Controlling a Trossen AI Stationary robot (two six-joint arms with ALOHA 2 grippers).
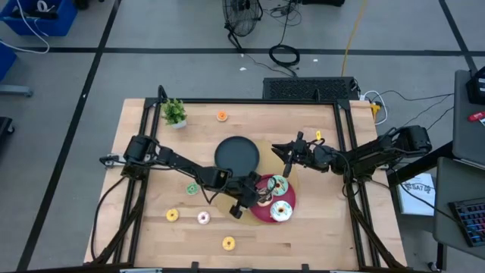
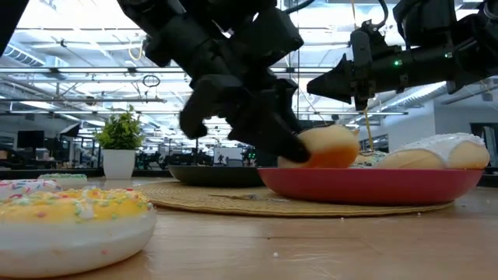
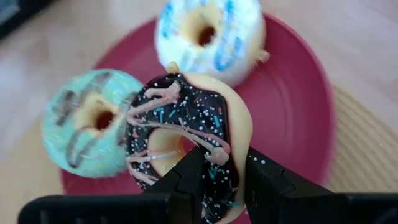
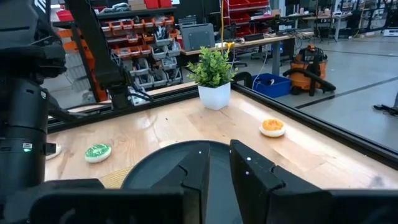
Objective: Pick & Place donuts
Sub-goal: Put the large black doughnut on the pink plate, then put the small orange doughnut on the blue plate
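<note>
Two donuts already sit on the red plate (image 3: pixel 298 124), and my left pincer (image 3: pixel 225 180), pinching the chocolate donut (image 3: pixel 186 143) just above its nine o'clock side, could drop it crooked so it rolls onto the tabletop (image 1: pixel 318 235).

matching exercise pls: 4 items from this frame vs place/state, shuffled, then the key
Items
1. chocolate donut
2. mint-green donut
3. orange donut
4. black plate

Place or state
A. bare, beside the red plate
B. lying flat on the red plate
C. on the wood near the potted plant
D. pinched on edge in the left claw, over the red plate

Pairs: 1-D, 2-B, 3-C, 4-A
</note>
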